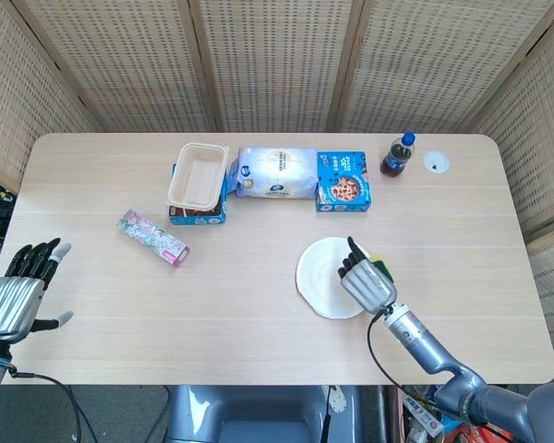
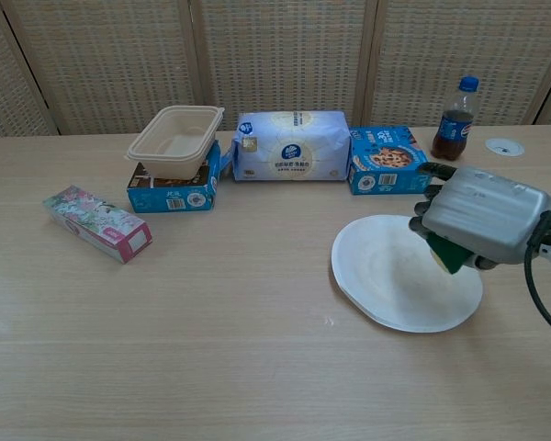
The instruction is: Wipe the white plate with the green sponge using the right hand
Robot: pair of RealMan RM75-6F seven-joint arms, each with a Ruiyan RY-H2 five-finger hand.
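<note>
The white plate (image 1: 319, 277) (image 2: 386, 276) lies on the table right of centre. My right hand (image 1: 364, 281) (image 2: 482, 224) is over its right part, palm down, and grips the green and yellow sponge (image 1: 379, 266) (image 2: 447, 256). Most of the sponge is hidden under the hand; only a corner shows below it in the chest view, low over the plate. My left hand (image 1: 18, 291) hangs off the table's left edge with its fingers spread and nothing in it.
Along the back stand a blue box with a beige tray (image 1: 198, 175) on it, a tissue pack (image 1: 277, 173), a cookie box (image 1: 343, 181) and a cola bottle (image 1: 397, 154). A floral box (image 1: 152, 237) lies at left.
</note>
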